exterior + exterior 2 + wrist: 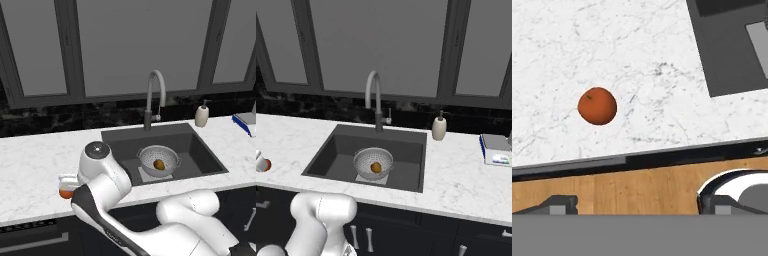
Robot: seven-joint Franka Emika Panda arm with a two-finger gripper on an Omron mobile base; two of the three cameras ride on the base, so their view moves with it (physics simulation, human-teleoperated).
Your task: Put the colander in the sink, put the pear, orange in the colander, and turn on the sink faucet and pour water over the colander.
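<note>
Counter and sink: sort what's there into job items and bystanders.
Job items:
colander, in the sink
pear, inside the colander
orange, on the marble counter left of the sink
sink faucet

Bystanders:
soap dispenser
blue-and-white item at the counter's right end

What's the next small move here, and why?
Probably bring the open gripper down over the orange. The pear already sits in the colander in the sink; the orange lies on the counter, above the fingers in the hand view.
</note>
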